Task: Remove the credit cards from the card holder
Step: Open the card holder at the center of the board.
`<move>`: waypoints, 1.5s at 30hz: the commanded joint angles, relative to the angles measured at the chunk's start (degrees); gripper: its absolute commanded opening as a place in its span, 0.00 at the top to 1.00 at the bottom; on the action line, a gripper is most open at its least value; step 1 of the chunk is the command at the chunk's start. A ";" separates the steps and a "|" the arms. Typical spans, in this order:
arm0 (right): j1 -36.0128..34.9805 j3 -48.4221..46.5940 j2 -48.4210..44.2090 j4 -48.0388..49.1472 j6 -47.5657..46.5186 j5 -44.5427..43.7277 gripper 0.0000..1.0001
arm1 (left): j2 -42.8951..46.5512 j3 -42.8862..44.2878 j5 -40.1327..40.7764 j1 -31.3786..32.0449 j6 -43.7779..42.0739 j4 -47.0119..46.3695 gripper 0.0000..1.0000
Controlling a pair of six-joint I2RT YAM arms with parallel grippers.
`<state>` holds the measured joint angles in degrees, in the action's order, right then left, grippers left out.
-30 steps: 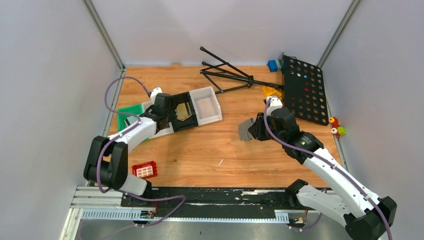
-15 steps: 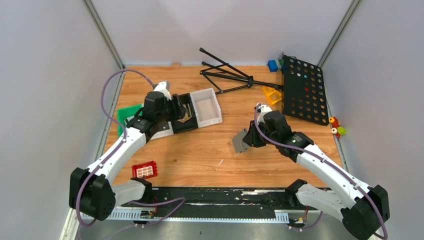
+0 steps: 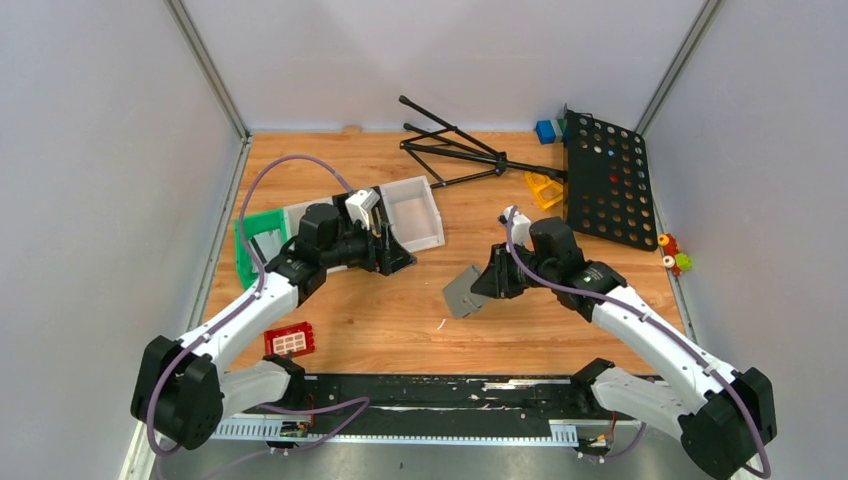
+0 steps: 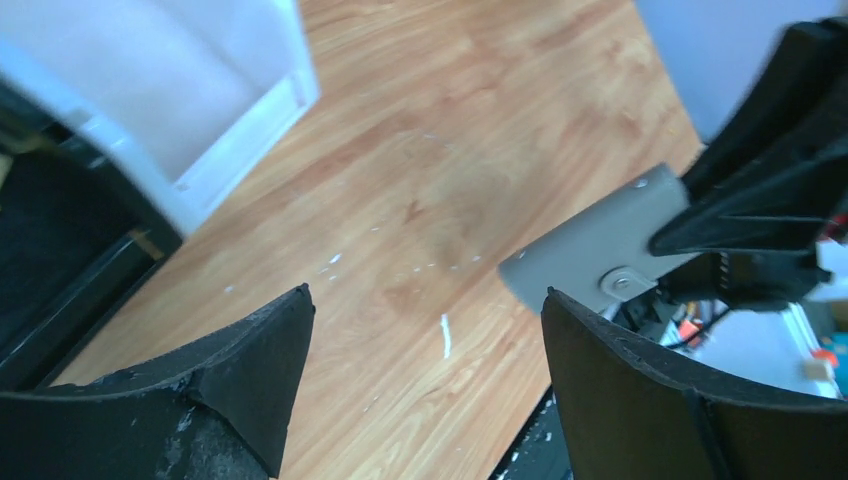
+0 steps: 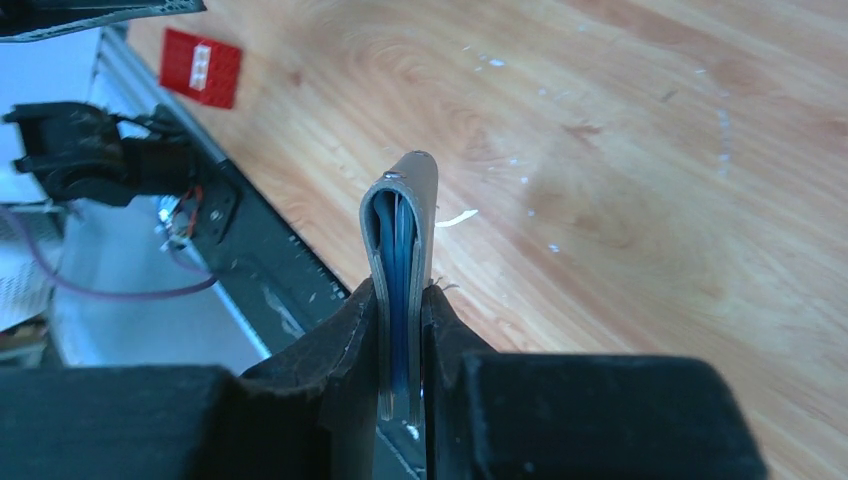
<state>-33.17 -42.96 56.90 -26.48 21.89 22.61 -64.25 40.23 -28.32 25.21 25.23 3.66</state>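
Note:
My right gripper (image 3: 488,282) is shut on the grey card holder (image 3: 462,291), which it keeps folded and edge-up above the middle of the table. In the right wrist view the card holder (image 5: 405,240) stands pinched between both fingers of the right gripper (image 5: 402,300). Thin blue layers show between its leaves. I cannot tell whether they are credit cards, and no credit card shows plainly anywhere. My left gripper (image 3: 397,252) is open and empty over the bare table just in front of the trays, pointing right. In the left wrist view the card holder (image 4: 600,245) hangs just beyond the left gripper (image 4: 427,295).
A row of trays lies at the left: green (image 3: 255,240), black (image 3: 402,262) and white (image 3: 415,212). A red block with white squares (image 3: 289,341) lies near the front left. A black folded stand (image 3: 450,140), a black pegboard (image 3: 605,180) and small toys (image 3: 675,257) are at the back and right.
My left gripper has opened and swung right and nearer, away from the black tray's inside. My right gripper has carried the card holder left and nearer, toward the left gripper.

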 commanded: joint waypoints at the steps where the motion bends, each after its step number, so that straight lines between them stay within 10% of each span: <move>1: 2.14 -2.32 1.38 4.82 -0.32 13.69 1.00 | 0.44 -2.70 -12.97 0.27 3.49 -16.33 0.09; 8: 2.61 -4.58 2.92 9.40 2.40 23.65 1.00 | -4.87 -7.63 -20.25 2.50 16.52 -39.54 0.14; 21: 2.63 -8.76 7.08 9.36 0.43 26.35 1.00 | -8.57 -8.62 -25.82 8.90 19.78 -44.18 0.38; 27: 2.66 -9.00 7.61 8.81 -0.59 24.84 0.96 | -10.31 -9.71 -26.02 9.19 23.18 -48.66 0.84; 29: 2.66 -8.84 7.88 7.99 -0.59 22.94 0.89 | -10.31 -9.66 -25.04 9.21 23.32 -48.28 1.00; 40: 2.03 -2.85 1.92 5.01 1.76 4.52 0.01 | -3.21 -9.74 0.68 12.97 17.56 -27.32 1.00; 45: -1.50 4.49 -5.73 9.27 5.48 -3.53 0.00 | -0.10 -10.71 9.37 15.71 16.41 -23.05 1.00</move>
<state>-31.90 -42.46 56.38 -21.82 23.57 27.22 -67.77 30.02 -28.58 39.07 44.07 -23.22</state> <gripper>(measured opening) 0.997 0.031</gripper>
